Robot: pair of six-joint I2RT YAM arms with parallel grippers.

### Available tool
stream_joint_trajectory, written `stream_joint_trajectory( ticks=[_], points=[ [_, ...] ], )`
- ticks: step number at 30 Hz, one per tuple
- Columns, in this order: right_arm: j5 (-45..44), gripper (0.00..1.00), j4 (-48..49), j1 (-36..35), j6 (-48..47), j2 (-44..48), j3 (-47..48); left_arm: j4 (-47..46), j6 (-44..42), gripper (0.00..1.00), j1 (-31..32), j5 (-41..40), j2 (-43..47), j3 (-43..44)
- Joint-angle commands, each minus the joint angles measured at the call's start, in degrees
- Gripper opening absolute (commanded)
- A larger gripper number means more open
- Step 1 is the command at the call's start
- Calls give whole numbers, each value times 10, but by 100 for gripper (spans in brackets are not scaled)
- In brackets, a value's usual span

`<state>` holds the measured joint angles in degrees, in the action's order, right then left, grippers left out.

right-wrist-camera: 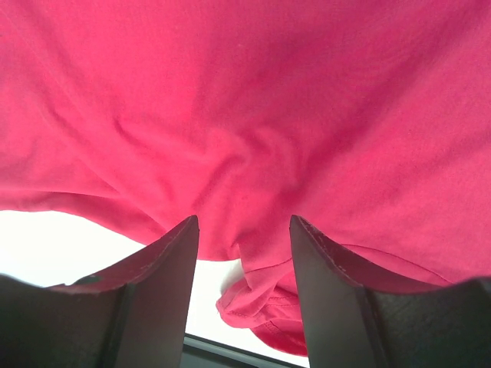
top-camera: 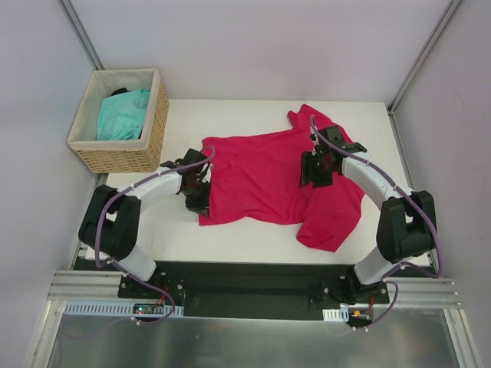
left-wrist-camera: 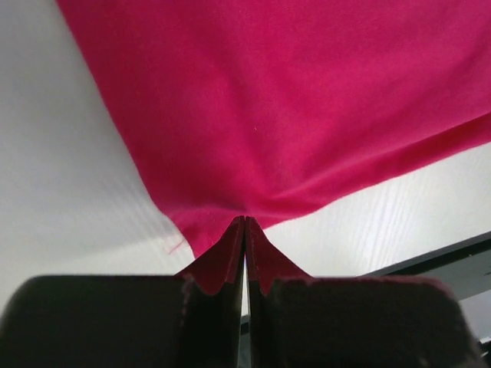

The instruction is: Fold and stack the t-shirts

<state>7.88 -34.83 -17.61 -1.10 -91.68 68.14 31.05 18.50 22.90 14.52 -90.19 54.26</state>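
Note:
The crimson-pink t-shirt (top-camera: 261,180) lies spread and rumpled across the white table (top-camera: 230,238). One sleeve points to the back right and the other hangs toward the front right. My left gripper (top-camera: 201,198) sits at the shirt's near-left corner. In the left wrist view this gripper (left-wrist-camera: 245,220) is shut, with the hem of the crimson shirt (left-wrist-camera: 291,107) puckered into its tips. My right gripper (top-camera: 313,175) hovers over the shirt's right side. In the right wrist view it (right-wrist-camera: 244,222) stands open above bunched fabric (right-wrist-camera: 253,115). The turquoise t-shirt (top-camera: 123,113) lies crumpled in the basket.
The woven wicker basket (top-camera: 123,157) stands at the table's back left corner, just behind the left arm. A black mounting plate (top-camera: 245,280) runs along the near edge. White walls close in the table on three sides.

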Motion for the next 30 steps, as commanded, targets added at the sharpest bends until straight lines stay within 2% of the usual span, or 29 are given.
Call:
stream_joint_trajectory(
  ticks=[1, 7, 10, 13, 17, 18, 22, 30],
  points=[
    [5, 54, 6, 3, -7, 36, 9, -76, -32, 0, 2, 36, -44, -22],
    [-11, 54, -15, 3, -21, 48, 17, -102, -15, 0, 2, 7, -99, -30],
    [-15, 54, -24, 6, -23, 52, 20, -61, 11, 0, 2, -44, -123, -21],
    [-16, 54, -29, 6, -24, 53, 22, 12, 26, 0, 2, -99, -143, 18],
    [-16, 54, -33, 7, -25, 51, 25, 99, 43, 0, 5, -122, -155, 73],
    [-18, 54, -34, 7, -26, 50, 28, 143, 54, 0, 6, -156, -157, 85],
    [-23, 54, -43, 13, -25, 48, 37, 214, 63, 0, 5, -213, -167, 139],
    [-16, 54, -49, 25, -24, 51, 59, 223, 53, 0, -4, -222, -187, 156]
  ],
)
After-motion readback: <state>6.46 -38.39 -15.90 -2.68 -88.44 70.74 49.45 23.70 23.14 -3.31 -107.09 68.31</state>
